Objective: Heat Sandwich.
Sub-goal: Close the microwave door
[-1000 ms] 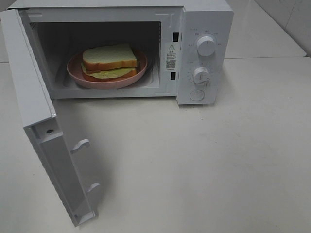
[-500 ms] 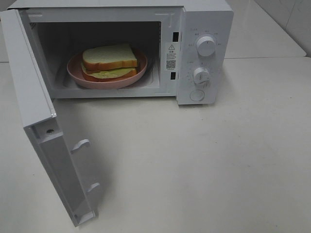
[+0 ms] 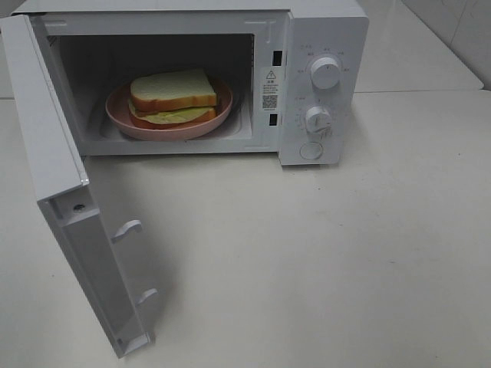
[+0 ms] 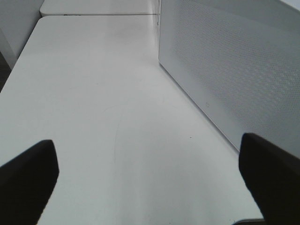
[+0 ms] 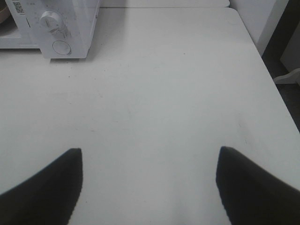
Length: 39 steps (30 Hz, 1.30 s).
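One sandwich [image 3: 173, 93] lies on one plate [image 3: 115, 113] inside one microwave [image 3: 326, 31], door [image 3: 50, 146] open. Left tool [image 4: 147, 157] and right tool [image 5: 150, 157]: both spread, empty, above the worktop [image 3: 345, 253].

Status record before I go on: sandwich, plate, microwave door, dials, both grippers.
sandwich: on the pink plate, inside the microwave
microwave door: swung wide open, hinged on the left
upper dial and lower dial: on the right panel, no gripper near them
left gripper: jaws open, nothing between them, over the table beside the door
right gripper: jaws open, nothing between them, over the table
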Available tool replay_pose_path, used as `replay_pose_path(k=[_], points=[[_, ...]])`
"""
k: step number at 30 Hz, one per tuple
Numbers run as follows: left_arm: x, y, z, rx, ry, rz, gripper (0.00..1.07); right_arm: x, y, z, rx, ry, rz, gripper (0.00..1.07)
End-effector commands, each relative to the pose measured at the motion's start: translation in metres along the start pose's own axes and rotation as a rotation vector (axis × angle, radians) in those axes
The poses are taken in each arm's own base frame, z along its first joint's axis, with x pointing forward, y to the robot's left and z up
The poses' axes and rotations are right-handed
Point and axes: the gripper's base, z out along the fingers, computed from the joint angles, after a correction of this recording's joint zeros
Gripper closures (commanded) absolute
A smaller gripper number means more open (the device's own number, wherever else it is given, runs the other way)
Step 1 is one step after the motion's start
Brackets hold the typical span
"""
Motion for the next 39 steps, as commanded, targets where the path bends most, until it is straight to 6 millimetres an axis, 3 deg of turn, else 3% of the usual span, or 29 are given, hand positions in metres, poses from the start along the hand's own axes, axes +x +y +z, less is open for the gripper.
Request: replay_pose_path(k=[1, 10, 14, 18, 19, 20, 22, 24, 28, 29, 30, 39], points=[[0.002, 0.000, -0.003, -0.002, -0.034, 0.001, 0.07, 0.002, 0.000, -0.003, 0.001, -0.033, 0.004, 0.32], [-0.018, 0.001, 0.002, -0.007, -0.038, 0.000, 0.14, 0.002, 0.000, -0.003, 0.001, -0.033, 0.004, 0.32], [-0.028, 0.002, 0.014, -0.008, -0.007, -0.003, 0.20, 0.002, 0.000, -0.003, 0.001, -0.033, 0.004, 0.32], [-0.038, 0.001, 0.031, 0.009, 0.033, -0.024, 0.43, 0.002, 0.000, -0.003, 0.001, -0.033, 0.004, 0.32], [-0.038, 0.001, 0.031, 0.009, 0.033, -0.024, 0.43, 0.002, 0.000, -0.003, 0.001, -0.033, 0.004, 0.32], [-0.042, 0.001, 0.037, 0.016, 0.040, -0.035, 0.53, 0.002, 0.000, -0.003, 0.001, -0.033, 0.004, 0.32], [-0.046, 0.002, 0.043, 0.014, 0.044, -0.037, 0.64, 0.002, 0.000, -0.003, 0.001, -0.033, 0.004, 0.32], [-0.048, 0.002, 0.046, 0.011, 0.044, -0.036, 0.68, 0.002, 0.000, -0.003, 0.001, -0.033, 0.004, 0.32], [-0.054, 0.004, 0.065, 0.003, 0.074, -0.038, 0.94, 0.002, 0.000, -0.003, 0.001, -0.033, 0.004, 0.32], [-0.054, 0.004, 0.065, 0.003, 0.074, -0.038, 0.94, 0.002, 0.000, -0.003, 0.001, -0.033, 0.004, 0.32], [-0.056, 0.005, 0.073, 0.000, 0.068, -0.035, 1.07, 0.002, 0.000, -0.003, 0.001, -0.033, 0.004, 0.32], [-0.051, 0.009, 0.111, -0.029, -0.056, 0.039, 1.07, 0.002, 0.000, -0.003, 0.001, -0.033, 0.004, 0.32]])
